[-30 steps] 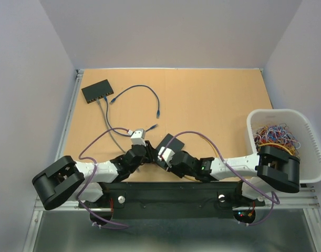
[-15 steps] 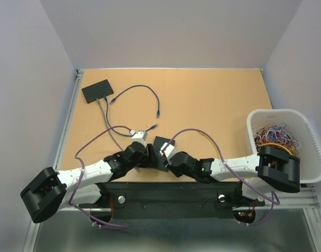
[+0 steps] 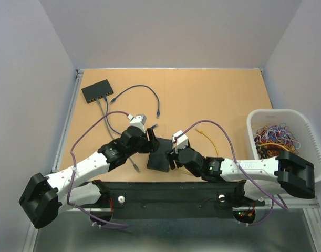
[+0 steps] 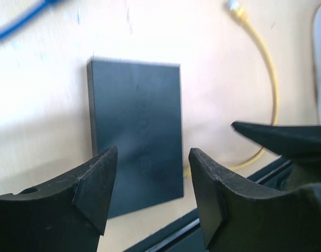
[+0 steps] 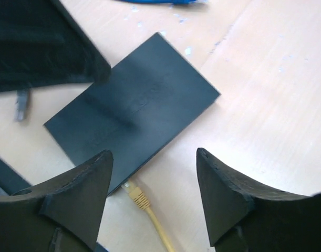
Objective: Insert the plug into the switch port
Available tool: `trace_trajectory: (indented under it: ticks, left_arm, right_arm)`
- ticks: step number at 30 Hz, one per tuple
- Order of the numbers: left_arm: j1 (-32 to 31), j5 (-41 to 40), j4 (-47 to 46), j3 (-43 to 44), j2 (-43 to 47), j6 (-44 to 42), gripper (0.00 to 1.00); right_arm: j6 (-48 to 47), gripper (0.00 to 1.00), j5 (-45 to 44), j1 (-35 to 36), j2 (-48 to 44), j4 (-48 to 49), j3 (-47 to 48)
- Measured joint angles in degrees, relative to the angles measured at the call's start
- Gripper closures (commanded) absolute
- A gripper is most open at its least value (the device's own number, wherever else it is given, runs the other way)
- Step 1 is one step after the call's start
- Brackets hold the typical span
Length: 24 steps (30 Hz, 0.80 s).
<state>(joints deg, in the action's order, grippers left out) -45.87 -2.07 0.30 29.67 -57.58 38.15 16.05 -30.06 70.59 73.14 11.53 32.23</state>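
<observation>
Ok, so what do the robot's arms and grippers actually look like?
Both the left arm and right arm have white link shells with bulky black joints. A purple cable loops loosely along each. The left gripper and right gripper have matte black, wedge-shaped fingers. A small green light glows on the right arm.

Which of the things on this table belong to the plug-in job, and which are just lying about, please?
Job: near black switch; yellow plug at its edge.
Lying about, probably: far switch; loose grey plug; white bin of cables.
</observation>
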Motion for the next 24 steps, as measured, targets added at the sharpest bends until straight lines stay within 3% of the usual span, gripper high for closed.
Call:
trace_trajectory:
  ticks: [6, 13, 19, 24]
  left_arm:
    - [1.3, -5.7, 0.9, 9.8, -5.0, -3.7, 0.33]
    - [1.4, -14.7, 3.6, 20.8, -21.1, -9.9, 0.35]
    - [1.8, -20.9, 6.8, 24.7, -33.2, -13.7, 0.44]
    - [2.3, -23.3, 7.7, 26.4, -39.8, -15.8, 0.44]
  right_arm:
    - [6.5, 0.25, -7.4, 0.0, -0.4, -0.8, 0.0]
    - [13.4, 0.25, -12.0, 0.0, -4.1, -0.7, -3.0]
    - [16.1, 0.25, -12.9, 0.0, -5.7, -0.9, -5.8]
    - [17.0, 0.25, -13.0, 0.0, -7.1, -1.0, -6.9]
